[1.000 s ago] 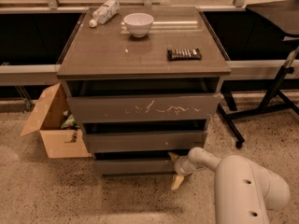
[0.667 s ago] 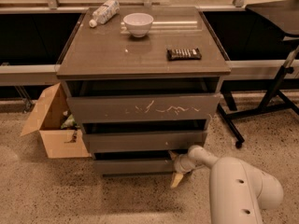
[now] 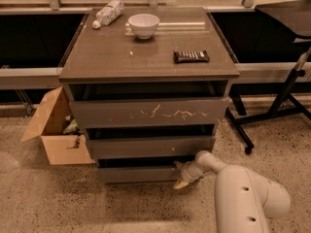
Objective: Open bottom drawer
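Observation:
The bottom drawer [image 3: 138, 174] is the lowest, smallest dark grey-brown front of the cabinet, plain and unmarked, just above the floor. Above it are the mid-sized front [image 3: 146, 147] and the largest front with white scratch marks [image 3: 150, 113]. My gripper [image 3: 181, 174] is at the right end of the bottom drawer, near its upper right corner, on a white arm [image 3: 243, 193] coming from the lower right. One pale fingertip [image 3: 180, 183] points down in front of the drawer's right end.
An open cardboard box [image 3: 51, 130] stands on the floor left of the cabinet. On the cabinet top are a white bowl [image 3: 143, 24], a lying plastic bottle [image 3: 108, 12] and a dark bar [image 3: 191, 56]. A black stand's legs [image 3: 272, 115] are at the right.
The view is unchanged, but the arm's white body sits a little differently. The gripper stays at the right end of the bottom drawer. The drawer has not visibly moved.

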{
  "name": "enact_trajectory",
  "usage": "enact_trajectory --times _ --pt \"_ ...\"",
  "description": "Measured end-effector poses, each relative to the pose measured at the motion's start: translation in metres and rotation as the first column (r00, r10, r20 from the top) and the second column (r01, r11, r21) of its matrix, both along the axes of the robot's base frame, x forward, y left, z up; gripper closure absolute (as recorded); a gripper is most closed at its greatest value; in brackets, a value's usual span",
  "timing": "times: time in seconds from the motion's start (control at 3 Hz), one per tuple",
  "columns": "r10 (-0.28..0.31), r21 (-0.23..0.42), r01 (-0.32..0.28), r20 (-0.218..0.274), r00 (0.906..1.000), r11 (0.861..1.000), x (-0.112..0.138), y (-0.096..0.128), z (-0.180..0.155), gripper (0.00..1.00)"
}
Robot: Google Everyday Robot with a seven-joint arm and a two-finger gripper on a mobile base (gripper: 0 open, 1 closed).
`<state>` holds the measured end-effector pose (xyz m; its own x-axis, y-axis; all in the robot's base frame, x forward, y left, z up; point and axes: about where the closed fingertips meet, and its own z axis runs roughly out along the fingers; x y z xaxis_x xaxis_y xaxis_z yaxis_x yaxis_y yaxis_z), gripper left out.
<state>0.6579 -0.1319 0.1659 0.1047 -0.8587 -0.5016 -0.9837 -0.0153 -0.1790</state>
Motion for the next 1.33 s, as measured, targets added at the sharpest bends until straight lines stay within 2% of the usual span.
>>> enact_trajectory --times 0.33,0.67,1.0,1.33 --pt "0.050 0.054 -0.048 -0.037 0.9981 0.997 -0.024 0.014 0.004 0.65" --pt "0.050 0.054 -0.048 -0.038 0.9980 0.997 -0.024 0.014 0.006 0.87" --pt "0.113 0.147 -0.102 -0.070 0.9912 0.984 -0.051 0.030 0.017 1.00" --pt "0.125 0.164 -0.111 -0.075 0.9894 0.980 -0.056 0.031 0.019 0.87"
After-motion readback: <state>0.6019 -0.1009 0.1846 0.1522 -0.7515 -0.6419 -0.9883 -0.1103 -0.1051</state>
